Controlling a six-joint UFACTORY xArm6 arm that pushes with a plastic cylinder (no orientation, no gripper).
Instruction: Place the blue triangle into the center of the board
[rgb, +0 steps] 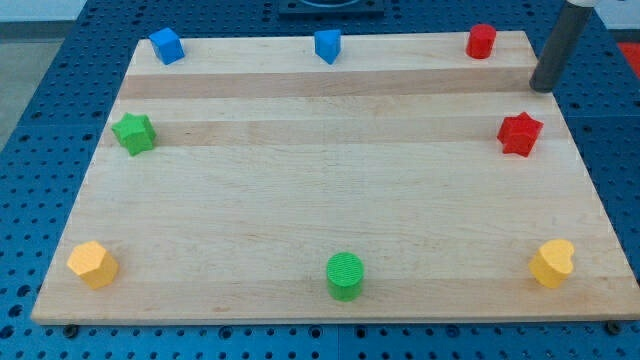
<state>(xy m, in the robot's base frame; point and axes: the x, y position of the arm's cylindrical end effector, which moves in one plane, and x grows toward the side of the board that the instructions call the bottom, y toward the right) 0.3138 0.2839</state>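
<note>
My tool, a bare dark rod holding nothing, has my tip (544, 86) down at the pale wooden surface (330, 190), at its right edge close to the upper right corner, near the red cylinder (481, 40). The small blue triangle block (327, 45) sits at the top edge, mid-width. I judge I must get behind it and push toward the view's bottom; the centre lies open.

1. A laboratory or robotics test bench is indicated rather than a home.
2. A pale wooden board (330, 190) is laid on a blue perforated table top (60, 90), its holes set in a regular grid.
3. Small coloured blocks are spaced around the board's edges, as in a prepared trial.
</note>
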